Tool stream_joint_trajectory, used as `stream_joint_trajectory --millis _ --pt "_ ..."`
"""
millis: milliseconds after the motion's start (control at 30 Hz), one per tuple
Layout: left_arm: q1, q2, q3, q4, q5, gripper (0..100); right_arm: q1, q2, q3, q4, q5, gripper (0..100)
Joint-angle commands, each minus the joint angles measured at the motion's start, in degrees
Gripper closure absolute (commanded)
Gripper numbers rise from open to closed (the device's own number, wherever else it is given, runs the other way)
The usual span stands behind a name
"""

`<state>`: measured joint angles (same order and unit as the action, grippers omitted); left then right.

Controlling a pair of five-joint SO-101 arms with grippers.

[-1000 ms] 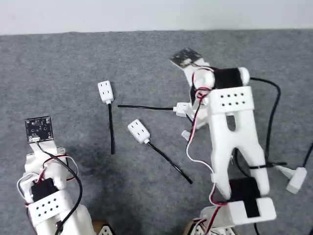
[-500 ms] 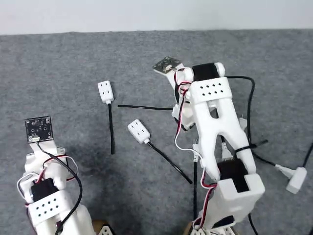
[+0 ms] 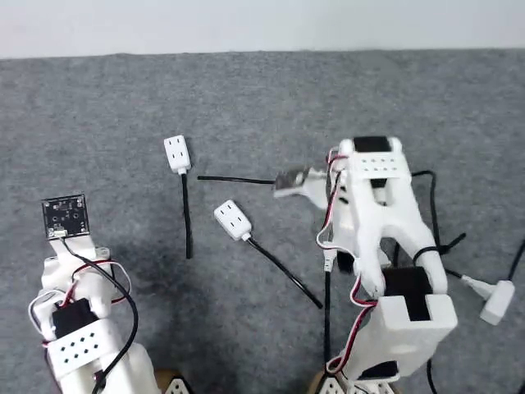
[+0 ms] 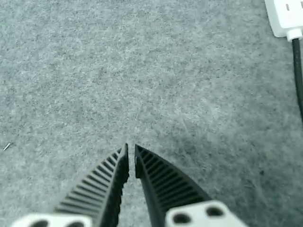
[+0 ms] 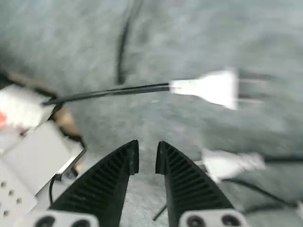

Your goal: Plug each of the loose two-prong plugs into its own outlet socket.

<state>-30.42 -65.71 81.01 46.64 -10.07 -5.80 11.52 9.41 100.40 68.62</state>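
Note:
Two white outlet sockets on black cords lie on the grey carpet, one farther back [image 3: 176, 153] and one nearer the middle [image 3: 232, 220]. The farther one also shows in the left wrist view [image 4: 284, 16]. My right arm [image 3: 377, 222] is folded over the right of the carpet, covering the end of a black cord [image 3: 234, 179]. My right gripper [image 5: 146, 147] hangs slightly open over bare carpet, holding nothing. Beyond it lie a white two-prong plug [image 5: 208, 88] and a second white plug [image 5: 227, 163]. My left gripper [image 4: 131, 147] is shut and empty, low over the carpet.
A white socket with a plug [image 3: 496, 302] in it lies at the right edge on a black lead. White servo housings and wires [image 5: 19, 156] crowd one side of the right wrist view. Open carpet stretches between the left arm [image 3: 78, 328] and the sockets.
The right arm has drawn back from its far reach and swung its wrist leftward, now covering the plug that lay at the black cord's end. The left arm has not moved.

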Motion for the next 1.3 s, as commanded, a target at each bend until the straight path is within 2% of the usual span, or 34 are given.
stream_joint_trajectory --millis 0,267,433,567,767,867,1000,1267 --pt "0.1 -0.5 -0.6 -1.9 -0.7 98 -1.4 -0.6 6.4 -2.9 -1.1 92.3" --pt "0.1 -0.5 -0.6 -1.9 -0.7 98 -8.9 -0.7 20.2 -27.2 -33.6 92.2" --pt "0.1 -0.5 -0.6 -1.9 -0.7 98 -7.8 -2.6 18.8 -30.1 -46.4 92.2" --pt "0.1 -0.5 -0.6 -1.9 -0.7 98 -7.3 -3.4 18.5 -32.7 -50.8 91.7" --pt "0.1 -0.5 -0.6 -1.9 -0.7 98 -7.9 -4.4 18.5 -32.8 -53.7 81.6" --pt "0.1 -0.5 -0.6 -1.9 -0.7 98 -7.8 -4.0 19.0 -32.2 -54.8 86.2" --pt "0.1 -0.5 -0.6 -1.9 -0.7 98 -7.8 -4.0 21.0 -30.2 -57.5 98.7" --pt "0.1 -0.5 -0.6 -1.9 -0.7 98 -7.9 -5.7 20.5 -22.7 -57.8 99.0"
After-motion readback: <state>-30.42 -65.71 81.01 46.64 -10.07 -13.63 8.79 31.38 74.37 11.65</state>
